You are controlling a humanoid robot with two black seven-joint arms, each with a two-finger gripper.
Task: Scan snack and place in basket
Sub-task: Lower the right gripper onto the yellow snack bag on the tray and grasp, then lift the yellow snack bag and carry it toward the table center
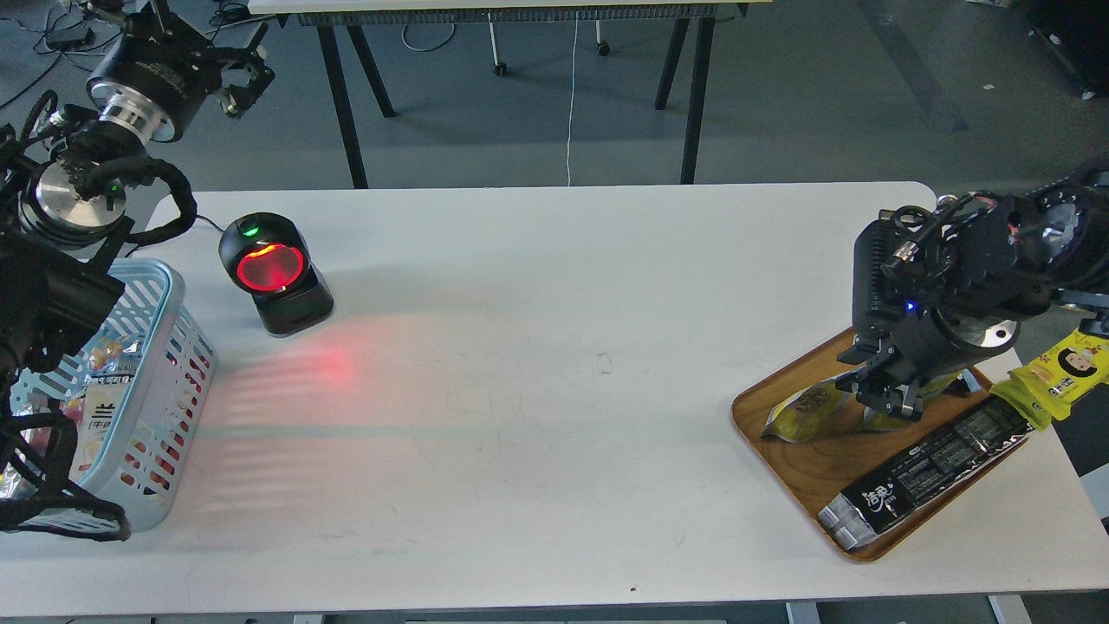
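The small flat yellow snack pouch (810,412) lies at the back of the rectangular brown wooden tray (801,472), near the right end of the long white table (554,347). Only its left part shows; the rest is hidden under my right gripper (891,397). That gripper points down and sits right on top of the pouch. Its fingers look close together, but they are dark and small, so I cannot tell if they pinch the pouch or not.

A long black packet (923,472) lies across the front of the tray, just beside the pouch. A yellow packet with a little face on it (1061,377) sticks out past the right edge of the tray.

Far away, at the left end of the table, stands the light blue plastic basket with slots in its sides (160,381). It has some packets in it. Near it stands a black scanner with a glowing red window (273,273), and red light falls on the table in front.

My left gripper (238,82) is high up at the back left, above the floor, holding nothing. It is open.
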